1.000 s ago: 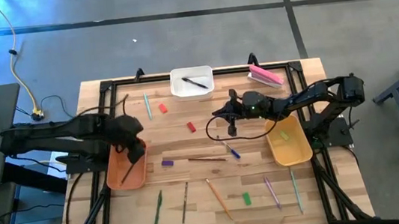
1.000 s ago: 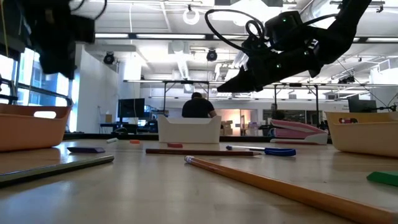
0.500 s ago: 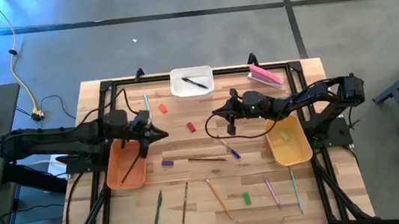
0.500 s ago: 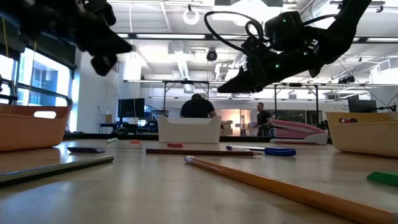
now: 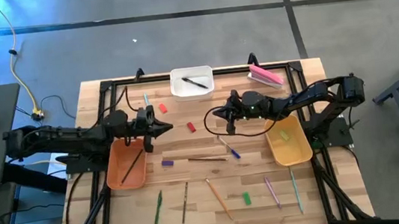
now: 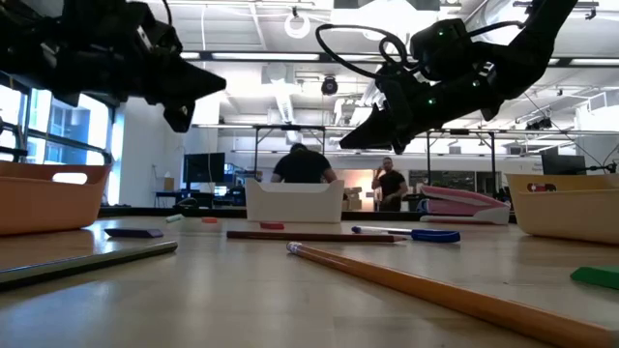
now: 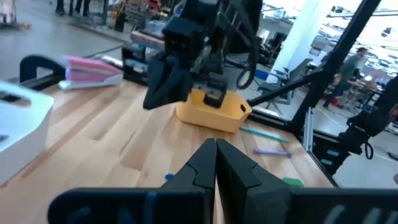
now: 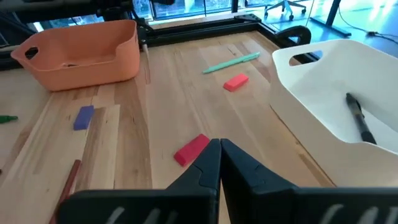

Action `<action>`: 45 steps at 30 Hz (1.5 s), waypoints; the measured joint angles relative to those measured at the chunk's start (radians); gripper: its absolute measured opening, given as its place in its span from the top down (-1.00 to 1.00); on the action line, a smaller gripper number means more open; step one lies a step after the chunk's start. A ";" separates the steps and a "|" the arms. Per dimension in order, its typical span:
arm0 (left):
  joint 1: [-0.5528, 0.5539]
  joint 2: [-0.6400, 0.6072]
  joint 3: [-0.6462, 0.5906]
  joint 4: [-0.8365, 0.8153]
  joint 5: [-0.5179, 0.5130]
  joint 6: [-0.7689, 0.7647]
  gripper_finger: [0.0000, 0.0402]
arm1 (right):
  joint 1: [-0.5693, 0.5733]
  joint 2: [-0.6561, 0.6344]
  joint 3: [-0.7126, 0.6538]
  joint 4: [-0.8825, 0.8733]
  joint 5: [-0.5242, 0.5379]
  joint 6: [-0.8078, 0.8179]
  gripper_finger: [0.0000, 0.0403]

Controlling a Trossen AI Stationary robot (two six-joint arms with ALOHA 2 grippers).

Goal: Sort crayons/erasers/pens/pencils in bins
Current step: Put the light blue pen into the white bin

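My left gripper (image 5: 169, 127) is shut and empty, pointing level toward the table's right, above the board just right of the orange bin (image 5: 126, 165), which holds one thin stick. My right gripper (image 5: 212, 116) is shut and empty too, hanging above the table's middle and pointing left, to the right of a red crayon (image 8: 191, 149). The white bin (image 5: 192, 82) holds a black pen (image 8: 359, 118). The yellow bin (image 5: 288, 141) holds a green piece. Another red crayon (image 5: 161, 109), a purple crayon (image 5: 167, 162), a blue pen (image 5: 232, 150) and several pencils lie flat on the board.
A pink block (image 5: 265, 75) lies at the far right. A brown pencil (image 5: 206, 159) lies mid-table. Green, brown, orange, purple and teal sticks and a green crayon (image 5: 246, 197) lie along the near side. A teal stick (image 5: 146, 103) lies far left. People stand beyond the table.
My left gripper has swung from pointing down over the orange bin to pointing level. Its tip has moved toward the table's right and far side, clear of the bin. The stick in the orange bin stays where it was.
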 joint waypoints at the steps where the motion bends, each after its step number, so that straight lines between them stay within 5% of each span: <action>1: 0.012 0.006 0.000 0.000 -0.001 -0.019 1.00 | 0.003 0.000 0.000 -0.002 0.006 0.000 1.00; 7: 0.086 0.009 0.077 -0.205 -0.060 -0.117 1.00 | 0.025 0.000 0.000 -0.016 0.079 -0.027 1.00; 16: 0.165 0.043 0.390 -0.962 -0.357 -0.096 1.00 | -0.001 0.000 0.000 -0.110 0.045 -0.032 1.00; 20: 0.225 0.119 0.486 -1.189 -0.395 -0.153 0.93 | -0.021 0.000 0.000 -0.120 0.045 -0.049 1.00; 34: 0.362 0.424 0.552 -1.250 -0.364 -0.280 0.32 | -0.025 0.000 0.000 -0.151 0.044 -0.080 1.00; 45: 0.409 0.463 0.545 -1.250 -0.419 -0.320 0.22 | -0.025 0.000 0.000 -0.151 0.044 -0.084 1.00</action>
